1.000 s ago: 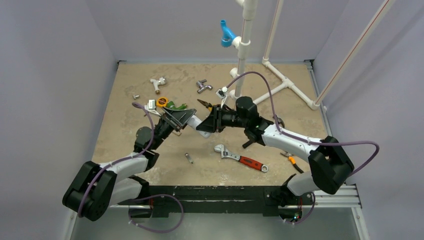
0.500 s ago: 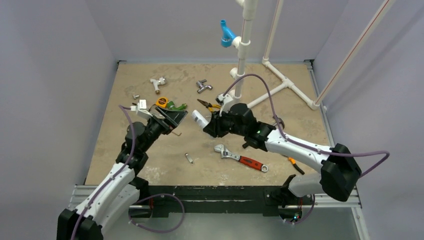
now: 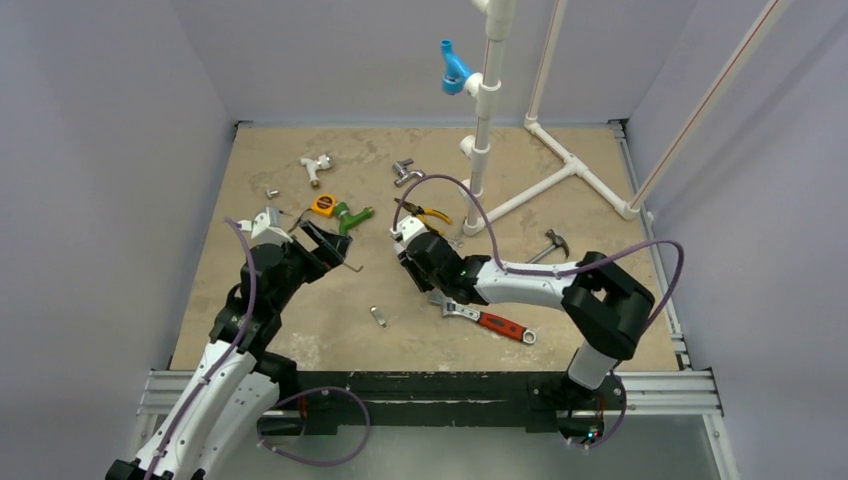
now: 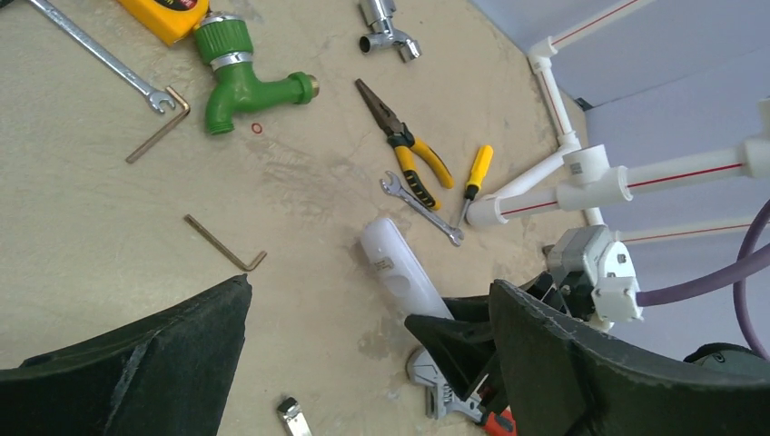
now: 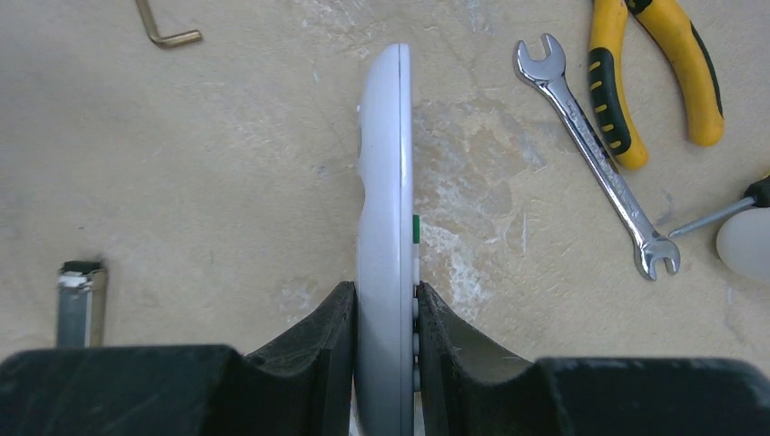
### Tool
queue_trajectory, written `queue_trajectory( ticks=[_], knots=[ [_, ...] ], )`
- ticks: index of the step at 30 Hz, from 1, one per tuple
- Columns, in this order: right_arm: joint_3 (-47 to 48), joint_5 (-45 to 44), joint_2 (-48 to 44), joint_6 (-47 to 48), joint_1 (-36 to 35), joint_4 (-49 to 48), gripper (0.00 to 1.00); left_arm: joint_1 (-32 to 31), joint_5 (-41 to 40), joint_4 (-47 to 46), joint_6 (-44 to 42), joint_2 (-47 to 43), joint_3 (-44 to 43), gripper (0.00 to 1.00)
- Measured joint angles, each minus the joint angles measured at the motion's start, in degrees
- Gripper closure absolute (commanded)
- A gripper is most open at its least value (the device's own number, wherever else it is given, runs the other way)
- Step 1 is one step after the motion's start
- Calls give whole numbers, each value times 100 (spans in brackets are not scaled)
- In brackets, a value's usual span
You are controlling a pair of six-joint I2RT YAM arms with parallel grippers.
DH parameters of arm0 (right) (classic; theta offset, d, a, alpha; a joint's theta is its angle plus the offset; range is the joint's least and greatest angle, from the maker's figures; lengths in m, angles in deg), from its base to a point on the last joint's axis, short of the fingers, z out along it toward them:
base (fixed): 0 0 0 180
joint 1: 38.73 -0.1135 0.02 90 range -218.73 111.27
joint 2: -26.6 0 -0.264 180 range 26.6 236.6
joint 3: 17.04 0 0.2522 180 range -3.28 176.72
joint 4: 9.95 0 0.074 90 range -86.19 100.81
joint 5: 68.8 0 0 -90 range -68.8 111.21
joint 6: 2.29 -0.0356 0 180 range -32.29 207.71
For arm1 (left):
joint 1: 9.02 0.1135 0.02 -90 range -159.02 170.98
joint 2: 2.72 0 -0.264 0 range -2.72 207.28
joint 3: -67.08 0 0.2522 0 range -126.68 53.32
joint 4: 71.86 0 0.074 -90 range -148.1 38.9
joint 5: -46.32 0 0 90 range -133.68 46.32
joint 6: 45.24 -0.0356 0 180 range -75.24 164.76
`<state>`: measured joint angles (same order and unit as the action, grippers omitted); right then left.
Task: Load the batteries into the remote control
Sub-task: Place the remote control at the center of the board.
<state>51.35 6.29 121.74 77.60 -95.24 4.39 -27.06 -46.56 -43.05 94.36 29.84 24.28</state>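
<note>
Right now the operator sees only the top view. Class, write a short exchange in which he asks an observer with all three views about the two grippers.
Operator: From above I can't tell. Has the right gripper got the remote?
Observer: Yes. The right wrist view shows the remote clamped edge-on between its fingers, buttons against one finger.
Operator: Is the left gripper carrying anything?
Observer: No. The left wrist view shows it open, with nothing held between its fingers.
</note>
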Motion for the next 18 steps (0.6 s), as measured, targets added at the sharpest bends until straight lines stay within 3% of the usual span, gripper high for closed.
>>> queue_trajectory(
  ticks=[9, 15, 18],
  knots=[
    [103, -938, 730, 732, -214, -660, 100, 4, -39, 229, -120, 83, 0, 0],
    [68, -1115, 859, 1123, -269, -968, 77, 39, -33, 227, -125, 136, 0, 0],
    [15, -1106, 859, 1169, -310, -1054, 72, 46, -24, 225, -125, 146, 0, 0]
  ],
)
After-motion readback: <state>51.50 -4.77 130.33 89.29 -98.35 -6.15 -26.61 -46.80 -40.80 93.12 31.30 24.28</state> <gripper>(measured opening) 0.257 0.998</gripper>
